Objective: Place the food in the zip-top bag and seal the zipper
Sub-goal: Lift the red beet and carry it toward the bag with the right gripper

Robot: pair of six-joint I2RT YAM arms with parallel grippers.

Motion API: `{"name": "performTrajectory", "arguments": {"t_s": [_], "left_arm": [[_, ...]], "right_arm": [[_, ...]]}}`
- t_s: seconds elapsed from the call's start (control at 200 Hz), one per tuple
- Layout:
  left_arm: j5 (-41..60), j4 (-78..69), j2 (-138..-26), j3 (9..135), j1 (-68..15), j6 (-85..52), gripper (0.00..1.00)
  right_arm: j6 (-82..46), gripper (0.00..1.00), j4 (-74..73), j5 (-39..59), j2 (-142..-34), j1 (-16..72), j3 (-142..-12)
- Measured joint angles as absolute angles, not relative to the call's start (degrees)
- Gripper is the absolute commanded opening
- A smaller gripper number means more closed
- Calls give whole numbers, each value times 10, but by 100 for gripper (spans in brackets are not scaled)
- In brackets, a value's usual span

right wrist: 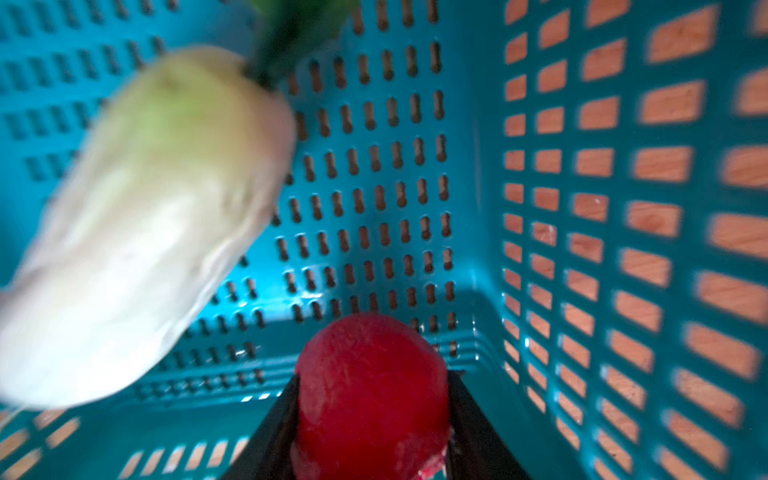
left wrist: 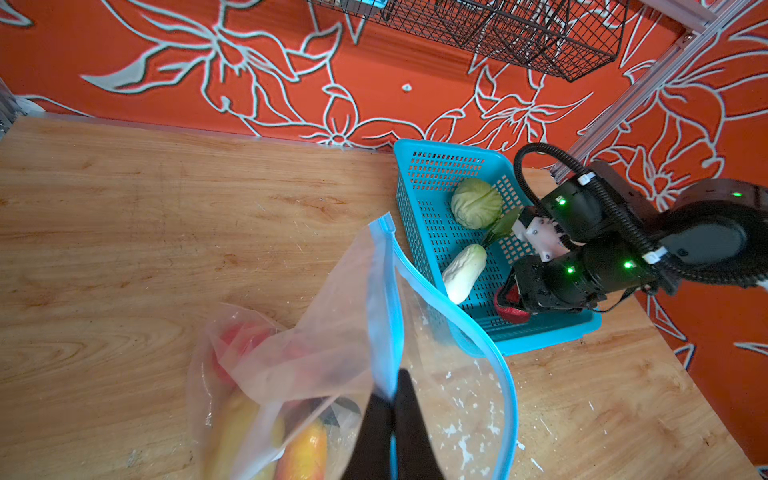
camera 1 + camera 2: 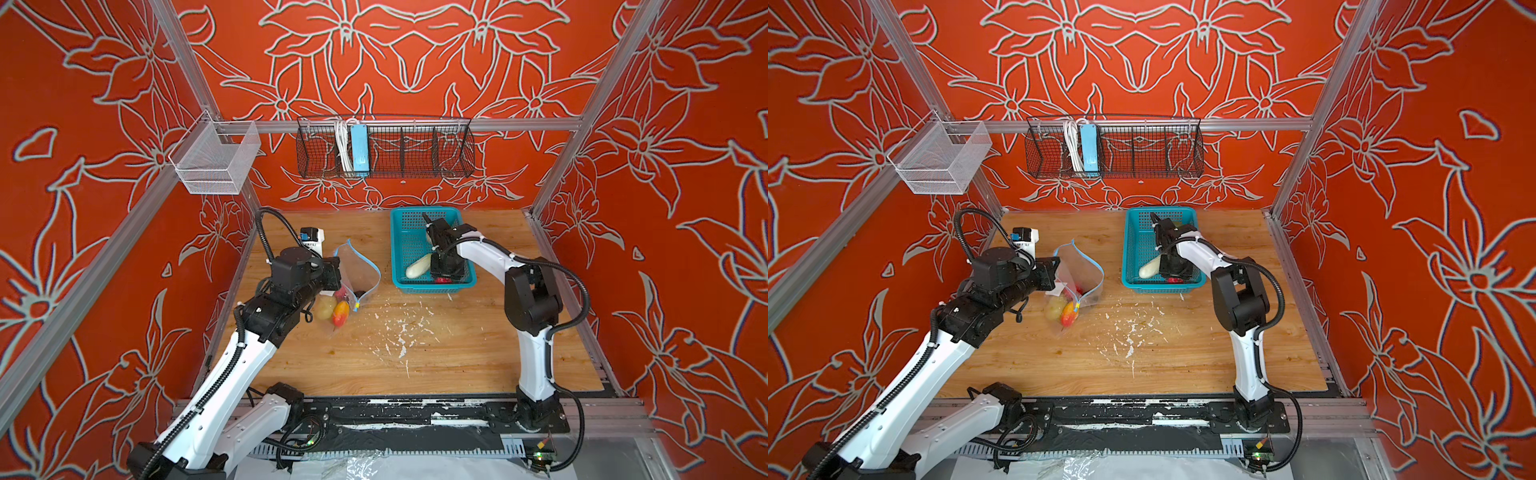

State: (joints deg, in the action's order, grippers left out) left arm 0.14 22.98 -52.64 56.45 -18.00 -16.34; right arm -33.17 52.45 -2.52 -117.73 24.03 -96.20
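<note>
Left gripper [image 2: 392, 392] pinches the bag [image 2: 328, 349] rim with jaws together; right gripper [image 1: 373, 376] clamps a round red food item in the basket [image 1: 478, 187].

Scuffed light wooden tabletop [image 3: 457, 353]: clear crinkly plastic zip-top bag [image 3: 357, 266] left, teal perforated plastic basket [image 3: 409, 245] far centre-right, white flecks [image 3: 399, 332] between.

crinkly clear plastic bag [image 2: 324, 345], wooden table [image 3: 457, 353]
</note>
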Motion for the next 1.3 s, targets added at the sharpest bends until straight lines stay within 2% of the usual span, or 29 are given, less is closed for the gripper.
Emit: {"name": "performTrajectory", "arguments": {"t_s": [0.681, 1.301], "left_arm": [[34, 230, -530, 564, -180, -164, 0], [42, 213, -540, 550, -180, -176, 0]], "right_arm": [[-334, 39, 463, 47, -1062, 240, -908], [-352, 37, 460, 96, -1008, 242, -941]]}}
